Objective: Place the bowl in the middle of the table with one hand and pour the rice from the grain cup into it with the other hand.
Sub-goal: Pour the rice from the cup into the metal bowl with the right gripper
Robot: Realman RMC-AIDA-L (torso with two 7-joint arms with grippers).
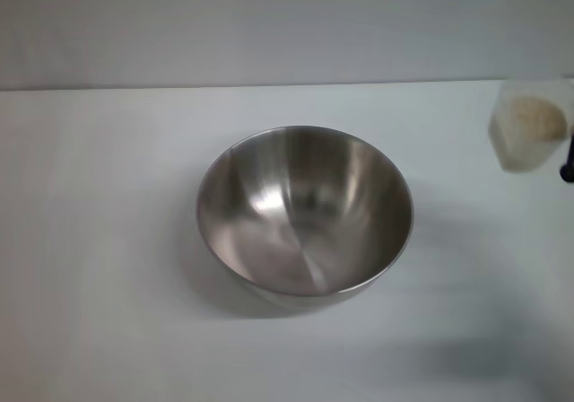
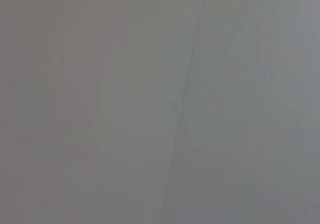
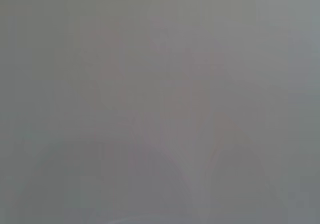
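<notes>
The bowl (image 1: 305, 212) sits upright and empty mid-table (image 1: 99, 240), while the grain cup (image 1: 527, 133) with rice (image 1: 536, 117) (heaped inside) is held up in the air at the far right edge, a dark sliver of the right gripper (image 1: 567, 164) just beside it.

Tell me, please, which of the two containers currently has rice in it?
The grain cup held up at the far right edge; beige rice fills it. The bowl in the middle is empty.

Only a small dark, rounded bit of the right hand (image 1: 567, 170) shows at the head view's edge, probably black.
</notes>
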